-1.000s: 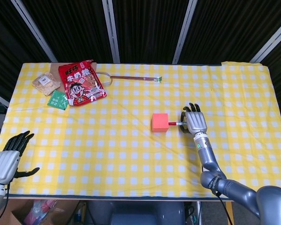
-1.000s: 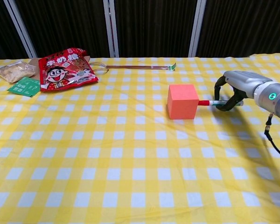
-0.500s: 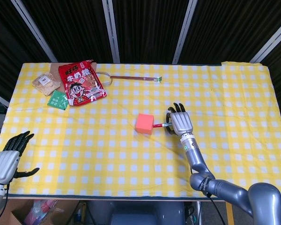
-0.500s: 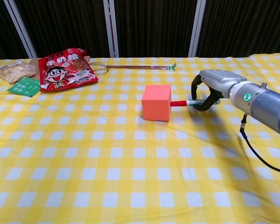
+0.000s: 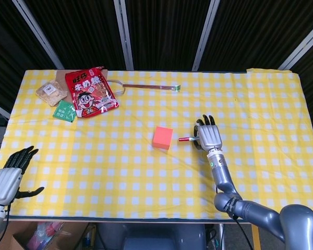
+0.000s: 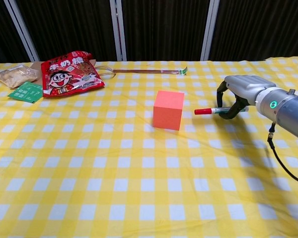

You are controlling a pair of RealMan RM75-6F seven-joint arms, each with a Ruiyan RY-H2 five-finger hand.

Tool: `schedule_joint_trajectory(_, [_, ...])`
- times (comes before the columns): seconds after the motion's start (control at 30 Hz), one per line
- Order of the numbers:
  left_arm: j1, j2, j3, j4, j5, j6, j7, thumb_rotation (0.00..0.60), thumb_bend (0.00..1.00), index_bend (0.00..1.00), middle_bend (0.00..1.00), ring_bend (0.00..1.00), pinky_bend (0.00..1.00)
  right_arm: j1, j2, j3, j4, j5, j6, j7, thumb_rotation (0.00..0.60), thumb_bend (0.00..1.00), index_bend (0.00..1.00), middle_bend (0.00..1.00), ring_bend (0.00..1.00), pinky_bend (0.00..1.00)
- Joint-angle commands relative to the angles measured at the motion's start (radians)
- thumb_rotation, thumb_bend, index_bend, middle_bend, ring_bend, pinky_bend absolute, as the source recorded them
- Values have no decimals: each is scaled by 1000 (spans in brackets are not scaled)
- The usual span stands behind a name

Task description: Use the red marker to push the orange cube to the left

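Note:
The orange cube [image 5: 163, 137] [image 6: 169, 109] sits on the yellow checked cloth near the table's middle. Right of it, my right hand [image 5: 209, 136] [image 6: 240, 89] holds the red marker [image 5: 186, 139] [image 6: 211, 110] level, its red cap pointing left at the cube. A clear gap of cloth separates the cap from the cube's right face. My left hand [image 5: 10, 174] hangs off the table's front left corner with its fingers apart and nothing in them; the chest view does not show it.
A red snack bag [image 5: 91, 92] [image 6: 69, 73], a green packet [image 5: 65, 111] [image 6: 26, 91] and a pale snack packet [image 5: 51, 91] [image 6: 16, 75] lie at the back left. A thin rod [image 5: 148, 86] [image 6: 146, 71] lies along the back edge.
The cube slid left with the marker pressed to it, then stopped. My right hand has since drawn back to the right, so the marker cap no longer touches the cube.

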Motion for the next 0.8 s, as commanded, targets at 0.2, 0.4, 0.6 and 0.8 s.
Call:
schedule_joint_trajectory(0.2, [-2, 2, 0, -2, 0, -3, -7, 600, 0, 0, 0, 0, 0, 17, -14, 11, -32, 36, 39, -74, 600, 479, 656, 236, 29, 0])
schedule_joint_trajectory(0.4, [-2, 7, 1, -6, 1, -4, -21, 600, 0, 0, 0, 0, 0, 51, -58, 26, -2, 62, 36, -113, 600, 480, 656, 236, 29, 0])
schedule_joint_trajectory(0.6, [-6, 16, 2, -10, -6, -17, -36, 600, 0, 0, 0, 0, 0, 90, -107, 40, 29, 76, 31, -140, 600, 481, 656, 236, 29, 0])
schedule_joint_trajectory(0.8, [-7, 21, 7, -13, 6, -19, -46, 600, 0, 0, 0, 0, 0, 127, -154, 52, 41, 77, 28, -154, 600, 481, 656, 236, 29, 0])
